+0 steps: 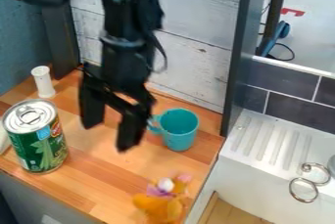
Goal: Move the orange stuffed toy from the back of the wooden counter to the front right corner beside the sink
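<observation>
My gripper [110, 132] hangs over the middle of the wooden counter, pointing down, its two fingers spread apart with nothing between them. Just right of its right finger stands a turquoise cup [180, 130], its handle turned toward the gripper. To the left, a green can [36, 140] with a silver pull-tab lid stands upright near the counter's front edge. A small white cylinder [43, 82] stands behind the can. An orange plush toy [159, 207] with a pink and white part lies at the front right of the counter.
The wooden counter [98, 174] ends at a white sink unit [262, 142] with a ribbed drainboard on the right. Metal rings [303, 190] sit at the sink's edge. A dark upright post [237, 54] stands behind the cup, beside a white plank wall [196, 37].
</observation>
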Tool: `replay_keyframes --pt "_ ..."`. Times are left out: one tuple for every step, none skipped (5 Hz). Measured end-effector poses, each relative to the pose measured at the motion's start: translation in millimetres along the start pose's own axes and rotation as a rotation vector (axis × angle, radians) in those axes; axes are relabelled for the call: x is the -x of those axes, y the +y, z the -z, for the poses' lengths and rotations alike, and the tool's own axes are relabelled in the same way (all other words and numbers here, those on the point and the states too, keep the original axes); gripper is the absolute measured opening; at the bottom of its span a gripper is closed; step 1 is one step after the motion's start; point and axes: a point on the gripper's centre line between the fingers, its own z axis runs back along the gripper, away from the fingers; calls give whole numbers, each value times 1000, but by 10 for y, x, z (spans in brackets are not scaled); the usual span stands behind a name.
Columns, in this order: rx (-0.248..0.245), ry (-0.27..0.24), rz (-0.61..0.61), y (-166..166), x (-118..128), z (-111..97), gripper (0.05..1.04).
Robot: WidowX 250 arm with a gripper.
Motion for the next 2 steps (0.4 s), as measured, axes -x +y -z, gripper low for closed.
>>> replay_keyframes --pt "-36 -15 -32 283 -22 -118 1004" --pt "-56 -18 -41 417 -15 -182 1004"
